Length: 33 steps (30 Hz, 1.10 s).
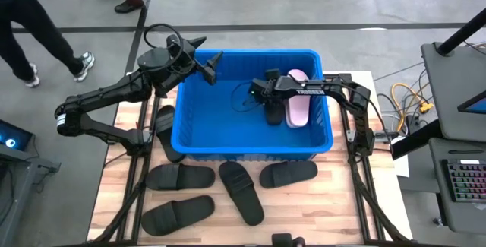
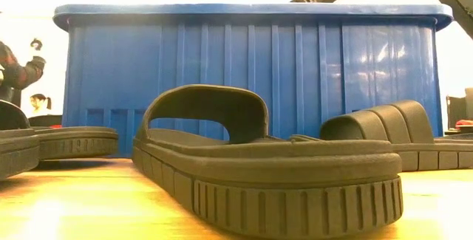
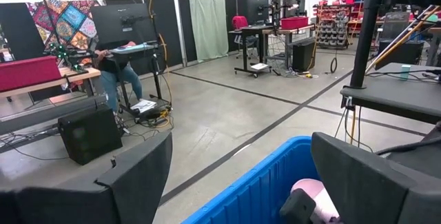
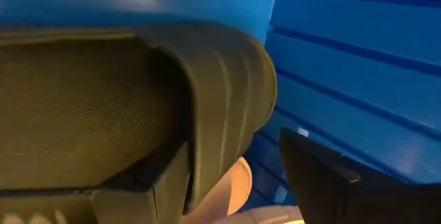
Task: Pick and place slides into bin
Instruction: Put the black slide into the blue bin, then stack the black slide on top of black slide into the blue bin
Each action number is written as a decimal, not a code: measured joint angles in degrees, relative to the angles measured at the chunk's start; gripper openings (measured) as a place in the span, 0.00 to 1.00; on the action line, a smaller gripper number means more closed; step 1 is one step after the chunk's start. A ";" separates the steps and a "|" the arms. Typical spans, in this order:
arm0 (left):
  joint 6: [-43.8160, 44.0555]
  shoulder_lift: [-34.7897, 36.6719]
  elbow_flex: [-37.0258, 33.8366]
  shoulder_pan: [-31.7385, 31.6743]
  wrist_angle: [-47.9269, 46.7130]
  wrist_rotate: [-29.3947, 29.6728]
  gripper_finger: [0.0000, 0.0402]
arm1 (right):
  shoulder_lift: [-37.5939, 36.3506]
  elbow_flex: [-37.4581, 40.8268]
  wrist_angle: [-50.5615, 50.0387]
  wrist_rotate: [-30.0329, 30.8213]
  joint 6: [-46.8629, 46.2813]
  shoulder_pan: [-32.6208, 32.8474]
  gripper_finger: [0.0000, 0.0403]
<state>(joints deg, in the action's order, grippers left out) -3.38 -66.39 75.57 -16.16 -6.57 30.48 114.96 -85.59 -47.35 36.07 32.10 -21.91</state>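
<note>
Currently over bin (image 1: 228, 144) interior: R gripper (image 1: 267, 104), fingers parted, black slide (image 4: 124, 107) between, long axis front-back. L gripper (image 1: 206, 64) wide, empty, far rim.

Low view backlit and blown out above the bin (image 2: 251, 55); foreground slide (image 2: 266, 173) soft.

1. The bin (image 1: 194, 137) is showing bright blue, with ribbed walls.
2. Five slides (image 1: 181, 177) on the table are showing matte black.
3. One slide (image 1: 298, 104) inside the bin is showing pale pink.
4. The table (image 1: 319, 209) is showing light wood planks.
</note>
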 joint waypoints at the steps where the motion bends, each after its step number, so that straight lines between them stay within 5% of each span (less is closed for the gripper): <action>1: 0.00 0.00 0.00 0.00 0.00 0.00 0.82 | 0.00 -0.99 -1.54 -1.22 -1.08 0.00 0.53; 17: 0.00 0.00 -0.02 0.01 0.00 0.00 0.82 | -0.04 -14.72 -17.28 -4.96 -8.03 0.02 0.61; 33: -0.01 0.11 -0.02 0.02 0.01 0.01 0.82 | -1.59 -39.27 -37.91 -9.53 -35.74 1.36 0.58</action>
<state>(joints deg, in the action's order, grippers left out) -3.38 -66.28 75.55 -16.14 -6.56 30.49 113.36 -124.86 -85.26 26.54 -3.64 -20.56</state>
